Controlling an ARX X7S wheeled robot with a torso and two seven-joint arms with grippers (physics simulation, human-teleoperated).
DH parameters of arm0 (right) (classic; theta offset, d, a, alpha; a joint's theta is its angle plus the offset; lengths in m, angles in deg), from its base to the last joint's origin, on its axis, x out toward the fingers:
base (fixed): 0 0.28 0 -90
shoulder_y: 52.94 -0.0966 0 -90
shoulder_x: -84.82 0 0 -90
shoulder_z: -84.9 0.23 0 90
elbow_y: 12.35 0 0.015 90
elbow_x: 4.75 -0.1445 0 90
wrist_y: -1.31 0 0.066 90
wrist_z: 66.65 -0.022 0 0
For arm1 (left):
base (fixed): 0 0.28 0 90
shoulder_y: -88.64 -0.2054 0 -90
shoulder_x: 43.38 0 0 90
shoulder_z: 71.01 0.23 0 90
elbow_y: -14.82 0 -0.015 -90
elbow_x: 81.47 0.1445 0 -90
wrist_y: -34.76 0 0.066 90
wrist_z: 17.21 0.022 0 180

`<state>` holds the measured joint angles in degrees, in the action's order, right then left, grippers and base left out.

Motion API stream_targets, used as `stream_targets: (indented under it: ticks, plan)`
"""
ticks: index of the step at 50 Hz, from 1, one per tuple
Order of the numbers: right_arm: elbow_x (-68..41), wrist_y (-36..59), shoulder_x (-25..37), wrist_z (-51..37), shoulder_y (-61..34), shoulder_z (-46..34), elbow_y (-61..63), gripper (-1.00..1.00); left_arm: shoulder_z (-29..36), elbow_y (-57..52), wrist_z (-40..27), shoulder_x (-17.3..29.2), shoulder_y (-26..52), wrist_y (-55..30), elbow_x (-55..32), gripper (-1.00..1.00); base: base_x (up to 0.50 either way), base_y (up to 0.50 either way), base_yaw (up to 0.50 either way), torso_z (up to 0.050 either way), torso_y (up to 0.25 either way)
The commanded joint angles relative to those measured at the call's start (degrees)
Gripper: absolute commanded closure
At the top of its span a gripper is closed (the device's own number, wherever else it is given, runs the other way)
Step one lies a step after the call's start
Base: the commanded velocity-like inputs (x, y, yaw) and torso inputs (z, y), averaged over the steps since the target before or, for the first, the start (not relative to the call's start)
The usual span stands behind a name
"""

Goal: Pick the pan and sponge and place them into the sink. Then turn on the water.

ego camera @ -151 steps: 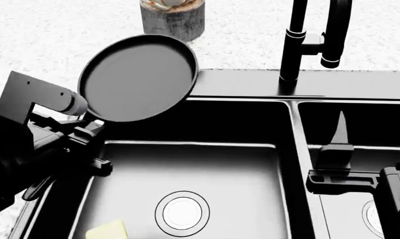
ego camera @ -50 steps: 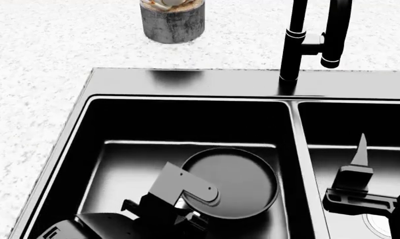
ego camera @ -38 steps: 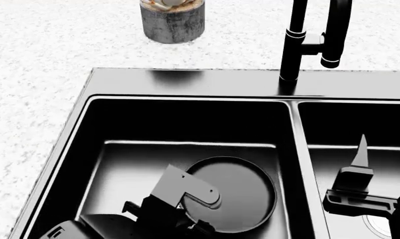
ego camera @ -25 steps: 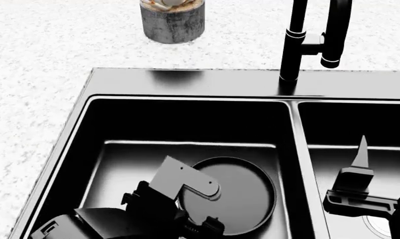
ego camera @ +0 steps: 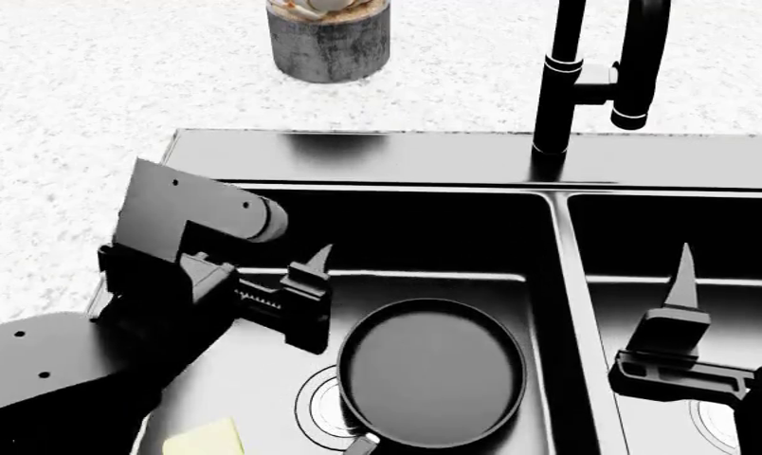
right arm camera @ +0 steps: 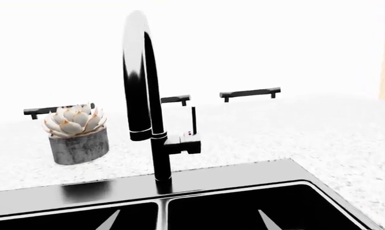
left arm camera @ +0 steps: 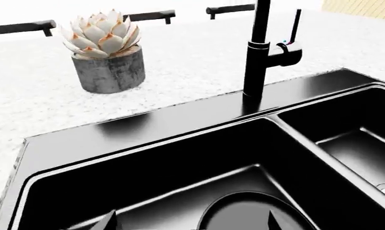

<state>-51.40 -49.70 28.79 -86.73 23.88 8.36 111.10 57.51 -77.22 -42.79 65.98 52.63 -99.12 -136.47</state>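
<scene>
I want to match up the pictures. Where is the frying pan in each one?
Head view: the pan lies flat in the sink's left basin, bottom centre.
Left wrist view: only its rim shows, at the bottom edge.
Right wrist view: not in it.
Shared landmark: the black tap.

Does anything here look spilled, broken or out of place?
Nothing stands out. The pan lies flat in the sink's left basin, partly covering its drain, the sponge sits nearby, and the succulent pot stands upright.
</scene>
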Motion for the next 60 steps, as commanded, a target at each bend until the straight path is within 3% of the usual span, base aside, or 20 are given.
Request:
stream_targets:
  ticks: [1, 10, 30, 40, 60]
  plan:
    - [-1.1, -0.9, 0.9, 0.8, 0.0, 1.7, 1.5, -1.0, -8.7, -11.0, -4.4, 11.2, -5.2, 3.9, -2.4, -1.0, 0.0, 0.0, 0.0, 0.0, 0.0]
    - [0.7, -2.4, 1.4, 2.6, -0.3, 0.1, 1.8, -1.0, -13.4, -12.4, -5.5, 16.1, -10.5, 9.9, -0.4, -1.0, 0.0, 0.0, 0.0, 0.0, 0.0]
    - [0.9, -0.5, 3.8, 2.2, -0.9, -0.8, 2.3, -1.0, -19.0, -18.4, -12.1, 22.6, -17.9, 11.5, -1.6, -1.0, 0.0, 0.0, 0.0, 0.0, 0.0]
    - [1.2, -0.5, 4.0, 2.2, -0.8, -1.0, 2.6, -1.0, -18.4, -18.0, -12.1, 22.4, -20.3, 12.7, -0.4, -1.0, 0.0, -0.03, 0.0, 0.0, 0.0]
    - [2.1, -1.8, 3.0, 2.6, -1.1, -2.4, 1.5, -1.0, -18.7, -17.3, -12.4, 22.3, -20.3, 12.7, -0.7, -1.0, 0.08, -0.34, 0.0, 0.0, 0.0]
